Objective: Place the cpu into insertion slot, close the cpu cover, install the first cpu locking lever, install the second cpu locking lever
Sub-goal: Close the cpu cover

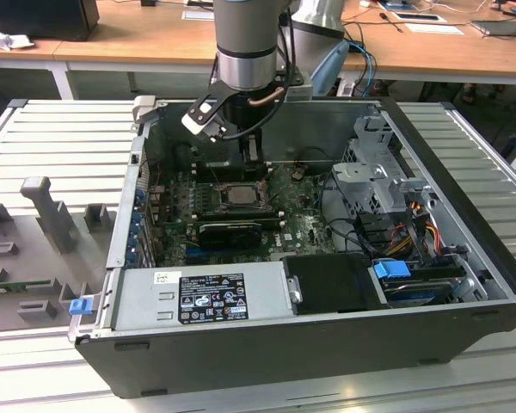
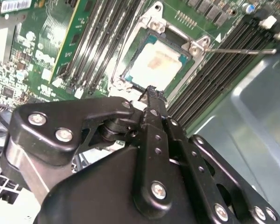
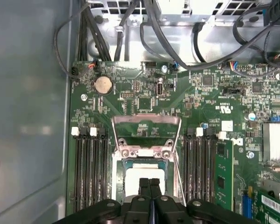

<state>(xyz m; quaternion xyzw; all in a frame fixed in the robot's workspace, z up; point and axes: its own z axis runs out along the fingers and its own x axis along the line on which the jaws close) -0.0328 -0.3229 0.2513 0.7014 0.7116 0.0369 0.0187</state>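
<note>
Your gripper (image 3: pixel 149 183) was clenched, empty, just over the cpu (image 3: pixel 133 172), which lay in the slot (image 3: pixel 122 162). The power supply's (image 1: pixel 146 301) label (image 1: pixel 213 297) was unreadable. The case (image 1: pixel 310 353) sat on a ribbed grey table (image 1: pixel 60 129), wooden desks (image 1: pixel 138 39) behind.

I see a long wooden desk (image 1: pixel 129 39) with scattered papers (image 1: pixel 434 27) behind my ribbed grey metal bench (image 1: pixel 60 138).

in the first wrist view the fingers (image 3: pixel 143 189) cover part of the cpu (image 3: pixel 131 178); its near edge is hidden.
</note>
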